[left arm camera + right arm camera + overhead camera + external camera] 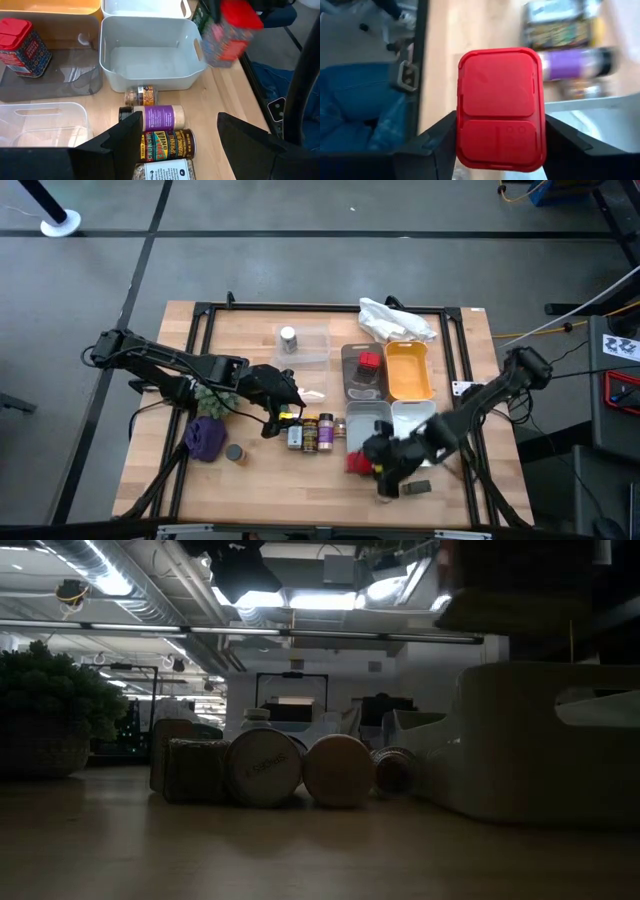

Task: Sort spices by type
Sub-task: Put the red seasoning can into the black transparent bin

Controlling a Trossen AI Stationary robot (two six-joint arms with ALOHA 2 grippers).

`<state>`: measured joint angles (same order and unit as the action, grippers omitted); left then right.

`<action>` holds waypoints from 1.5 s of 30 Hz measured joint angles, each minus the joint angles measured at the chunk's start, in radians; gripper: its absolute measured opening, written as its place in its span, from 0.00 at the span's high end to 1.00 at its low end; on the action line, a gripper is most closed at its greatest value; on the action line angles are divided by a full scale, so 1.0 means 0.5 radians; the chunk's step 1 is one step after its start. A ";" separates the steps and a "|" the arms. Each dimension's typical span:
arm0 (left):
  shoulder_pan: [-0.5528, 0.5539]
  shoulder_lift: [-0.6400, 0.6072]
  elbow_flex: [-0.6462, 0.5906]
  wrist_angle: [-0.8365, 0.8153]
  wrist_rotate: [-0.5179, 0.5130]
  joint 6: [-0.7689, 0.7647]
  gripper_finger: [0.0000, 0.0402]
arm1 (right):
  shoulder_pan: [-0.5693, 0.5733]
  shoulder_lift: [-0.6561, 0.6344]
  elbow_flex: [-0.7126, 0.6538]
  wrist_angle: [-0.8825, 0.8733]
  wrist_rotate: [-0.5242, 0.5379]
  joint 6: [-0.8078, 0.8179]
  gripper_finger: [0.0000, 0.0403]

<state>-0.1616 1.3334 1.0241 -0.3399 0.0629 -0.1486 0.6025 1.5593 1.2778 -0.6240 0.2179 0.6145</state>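
At the near right I hold the right gripper (500, 142) clamped on a red-lidded spice tin (500, 107), lifted for binning beside its twin (369, 363) in the grey tray (350, 352) farther back, while my left gripper (177, 145) hovers, fingers apart, over the lying jars (311, 433).

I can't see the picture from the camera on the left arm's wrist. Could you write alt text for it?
The left end effector, fingers spread, hovers over four spice jars lying on the wooden table beside an empty white bin. Beyond, the right end effector holds a red-lidded tin in the air, and another red tin stands in a grey tray.
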 joint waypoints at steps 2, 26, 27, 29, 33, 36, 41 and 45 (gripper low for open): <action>0.000 0.000 0.000 0.000 0.000 0.000 0.40 | -0.071 -0.083 0.001 -0.094 0.001 -0.096 0.46; 0.011 0.000 0.000 0.055 -0.112 0.000 0.40 | -1.331 -0.356 -0.337 -0.522 -0.179 -1.205 0.46; 0.011 0.000 0.000 0.056 -0.112 0.000 0.40 | -1.366 -0.356 -0.370 -0.470 -0.230 -1.236 0.46; 0.011 0.000 0.000 0.056 -0.113 0.000 0.40 | -1.416 -0.357 -0.447 -0.356 -0.280 -1.288 0.46; 0.011 0.000 0.000 0.057 -0.113 -0.001 0.40 | -1.481 -0.356 -0.588 -0.191 -0.313 -1.344 0.46; 0.011 0.000 0.000 0.058 -0.113 -0.001 0.40 | -1.505 -0.356 -0.678 -0.084 -0.354 -1.349 0.46; 0.011 0.000 0.000 0.059 -0.113 -0.001 0.40 | -1.511 -0.356 -0.808 0.092 -0.370 -1.351 0.46; 0.011 0.000 0.000 0.059 -0.113 -0.001 0.40 | -1.509 -0.356 -0.905 0.226 -0.370 -1.351 0.43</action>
<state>-0.1562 1.3334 1.0241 -0.3103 0.0066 -0.1490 -0.1520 1.3811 0.8251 -0.5110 0.0330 -0.0612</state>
